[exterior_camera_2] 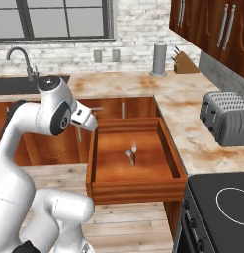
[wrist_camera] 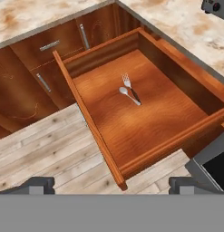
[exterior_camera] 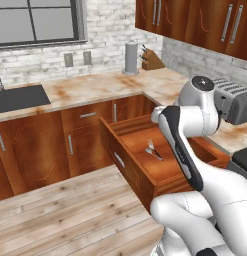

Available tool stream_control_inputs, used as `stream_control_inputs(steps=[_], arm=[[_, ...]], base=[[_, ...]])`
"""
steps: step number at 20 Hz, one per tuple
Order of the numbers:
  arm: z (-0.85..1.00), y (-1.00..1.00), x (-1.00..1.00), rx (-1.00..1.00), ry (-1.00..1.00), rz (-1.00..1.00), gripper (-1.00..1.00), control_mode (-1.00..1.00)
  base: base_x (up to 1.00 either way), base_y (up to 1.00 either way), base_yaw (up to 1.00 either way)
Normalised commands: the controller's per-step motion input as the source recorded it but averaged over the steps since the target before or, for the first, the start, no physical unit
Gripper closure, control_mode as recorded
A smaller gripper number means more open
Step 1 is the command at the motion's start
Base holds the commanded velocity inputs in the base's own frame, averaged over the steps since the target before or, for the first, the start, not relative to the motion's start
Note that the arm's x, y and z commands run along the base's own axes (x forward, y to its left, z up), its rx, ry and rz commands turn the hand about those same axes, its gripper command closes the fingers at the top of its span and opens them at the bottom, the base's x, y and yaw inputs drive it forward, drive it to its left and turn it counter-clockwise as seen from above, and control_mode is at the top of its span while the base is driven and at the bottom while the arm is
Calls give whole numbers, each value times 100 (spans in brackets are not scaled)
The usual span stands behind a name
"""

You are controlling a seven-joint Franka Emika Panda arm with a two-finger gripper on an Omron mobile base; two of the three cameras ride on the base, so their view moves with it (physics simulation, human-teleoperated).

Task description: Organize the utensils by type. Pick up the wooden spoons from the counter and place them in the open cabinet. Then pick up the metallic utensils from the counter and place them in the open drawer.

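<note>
while the drawer (wrist_camera: 145, 113) stands pulled out across the middle of the hand view, a metal fork (wrist_camera: 130, 86) and metal spoon (wrist_camera: 128, 94) lie side by side, touching, on its floor just above centre. in the right base view the same pair sits mid-frame in the drawer. the gripper (wrist_camera: 109, 183) hangs above, its two dark tips at the bottom corners of the hand view, jaws spread wide and holding nothing. the counter (exterior_camera: 95, 85) shows no loose utensils i can make out, though its far stretch is small and blurry. the risk from here is the arm swinging low and clipping the drawer's front rim, or counting the job finished while a wooden spoon lies unseen.
</note>
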Motion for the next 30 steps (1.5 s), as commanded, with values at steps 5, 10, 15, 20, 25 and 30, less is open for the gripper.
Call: stream_control_inputs(steps=[5, 10, 15, 20, 25, 30], arm=[[7, 0, -27, -9, 14, 5, -100, -100], [0, 0, -26, -6, 3, 5, -100, -100], [0, 1, -25, -2, -4, 8, -100, -100], [0, 0, -31, 0, -8, 6, -100, -100], [0, 1, -5, 0, 0, 3, -100, -100], [-6, 0, 0, 0, 0, 15, -100, -100]], base=[[0, 0, 0], [0, 0, 0], [0, 0, 0], [0, 0, 0], [0, 0, 0], [0, 0, 0]])
